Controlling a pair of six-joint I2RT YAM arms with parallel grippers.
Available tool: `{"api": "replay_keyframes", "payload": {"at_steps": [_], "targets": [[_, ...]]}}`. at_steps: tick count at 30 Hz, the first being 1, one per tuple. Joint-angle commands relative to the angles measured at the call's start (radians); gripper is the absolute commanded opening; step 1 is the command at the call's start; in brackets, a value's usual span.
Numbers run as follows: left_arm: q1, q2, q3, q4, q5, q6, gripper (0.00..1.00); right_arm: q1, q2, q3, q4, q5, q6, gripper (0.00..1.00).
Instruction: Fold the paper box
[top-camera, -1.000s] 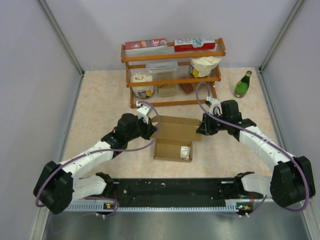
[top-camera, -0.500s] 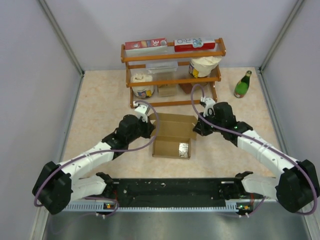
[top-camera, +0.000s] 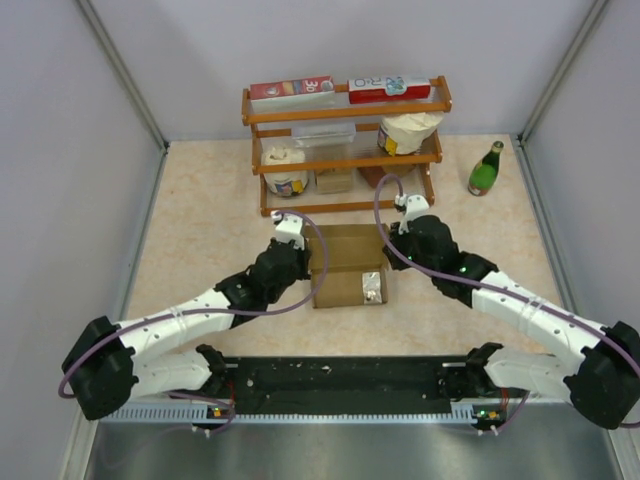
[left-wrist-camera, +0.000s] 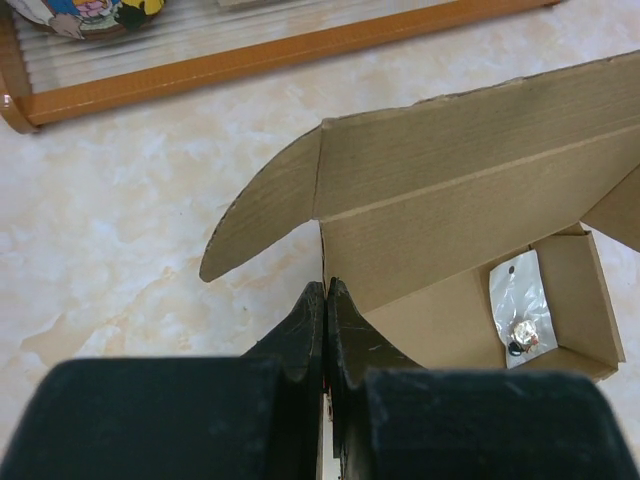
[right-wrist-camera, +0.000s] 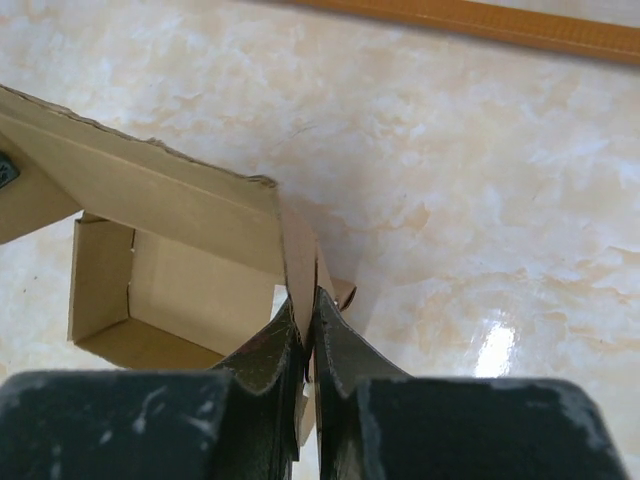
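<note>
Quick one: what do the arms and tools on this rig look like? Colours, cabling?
The left arm and right arm have white link shells with black joints and black shoulder housings. A purple cable loops along each from shoulder to wrist. The left tool and right tool are matte black and taper to narrow tips; the right one's body shows pale scuffs.

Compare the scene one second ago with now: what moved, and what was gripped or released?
The right gripper closed onto the right flap of the paper box. Both arms swung inward, tilting the raised lid panel behind the tray a little more upright. The left gripper stayed shut on the box's left edge; shelf rack and green bottle did not move.
</note>
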Motion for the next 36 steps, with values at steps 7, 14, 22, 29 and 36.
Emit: {"api": "replay_keyframes", "payload": {"at_steps": [7,14,22,29,36], "targets": [[-0.146,0.08,0.079,0.031,-0.236,-0.08,0.05,0.169,0.034,-0.074,0.254,0.256,0.056,0.05],[-0.18,0.115,0.072,0.051,-0.29,-0.109,0.05,0.23,0.003,-0.173,0.376,0.335,0.038,0.07],[-0.222,0.136,0.035,0.074,-0.322,-0.169,0.05,0.281,-0.034,-0.264,0.457,0.385,0.03,0.08],[-0.268,0.169,0.029,0.056,-0.382,-0.254,0.05,0.316,-0.062,-0.321,0.486,0.4,0.038,0.07],[-0.325,0.193,0.038,0.015,-0.458,-0.328,0.07,0.354,-0.111,-0.377,0.506,0.417,0.036,0.08]]}}
